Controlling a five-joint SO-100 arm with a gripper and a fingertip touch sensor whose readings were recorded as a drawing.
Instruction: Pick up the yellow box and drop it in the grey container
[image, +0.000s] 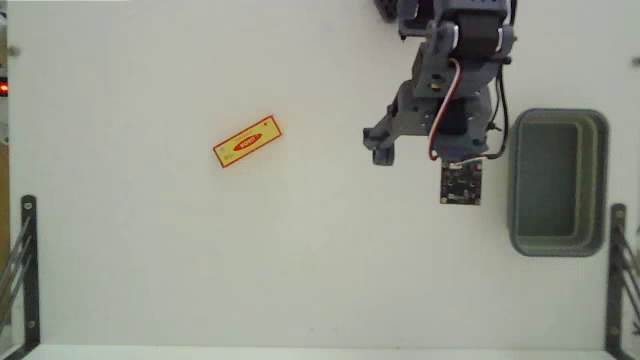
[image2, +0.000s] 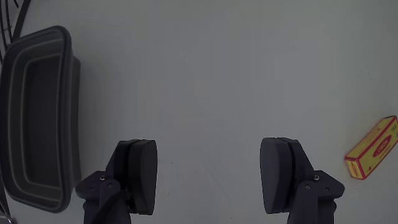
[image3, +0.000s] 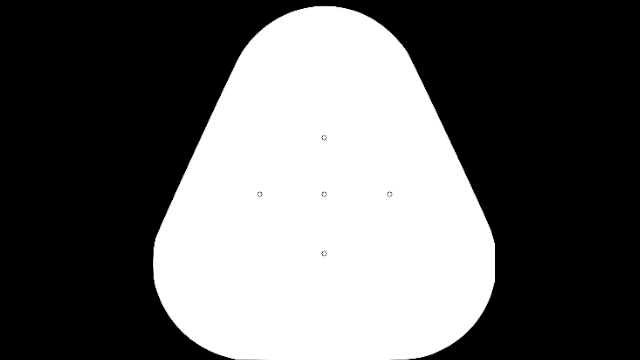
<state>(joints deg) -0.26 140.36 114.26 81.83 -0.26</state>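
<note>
Fixed view is bright and super even, the white table (image: 200, 270) nearly blown out, hardly any shadows. Wrist view is way dimmer and greyer, everything reasonably sharp, with a soft shadow beside the grey container (image2: 37, 118).

lab-style test bench | plain white table (image: 150, 280) | black side brackets (image: 28, 270)

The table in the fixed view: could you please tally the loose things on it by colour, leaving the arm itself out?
Yellow: 1, the yellow box, lying flat, apart from the arm.
Grey: 1, the grey container, nothing visible inside it.
Total: 2.
</note>
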